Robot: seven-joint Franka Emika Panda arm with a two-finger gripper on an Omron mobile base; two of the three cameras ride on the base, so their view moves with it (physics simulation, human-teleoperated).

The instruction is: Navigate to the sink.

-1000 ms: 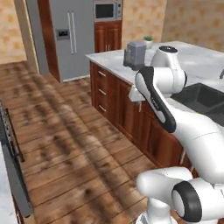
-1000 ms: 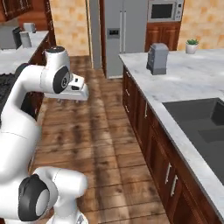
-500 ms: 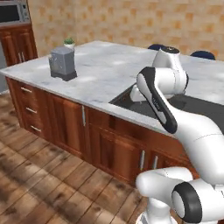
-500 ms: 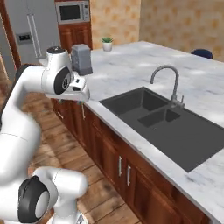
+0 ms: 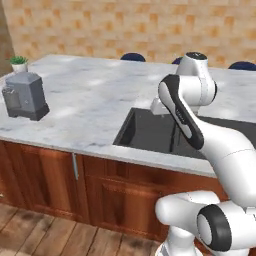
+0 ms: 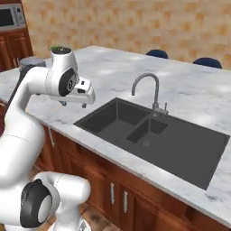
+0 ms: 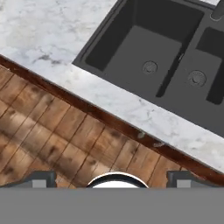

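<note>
The sink (image 6: 155, 135) is a dark grey double basin recessed in the white marble counter (image 6: 113, 74), with a curved silver faucet (image 6: 152, 90) at its far rim. In the left base view the sink (image 5: 145, 132) lies straight ahead, partly behind my arm. In the hand view the sink (image 7: 148, 57) shows both round drains, seen from above past the counter's front edge. My gripper (image 6: 73, 104) hangs over the floor, just short of the counter's near edge, left of the basin. Its fingertips (image 7: 41, 178) stand wide apart, open, with nothing between them.
A grey toaster-like appliance (image 5: 25, 96) and a small potted plant (image 5: 19, 62) stand at the counter's left end. Blue chair backs (image 6: 158, 53) show behind the counter. Dark wood cabinets (image 5: 60, 175) run below it, over a wooden floor (image 7: 52, 140). A microwave (image 6: 11, 17) is far left.
The whole picture has swung: the base has moved, so the counter and sink now lie close and straight ahead. The arm holds the same pose, gripper still open.
</note>
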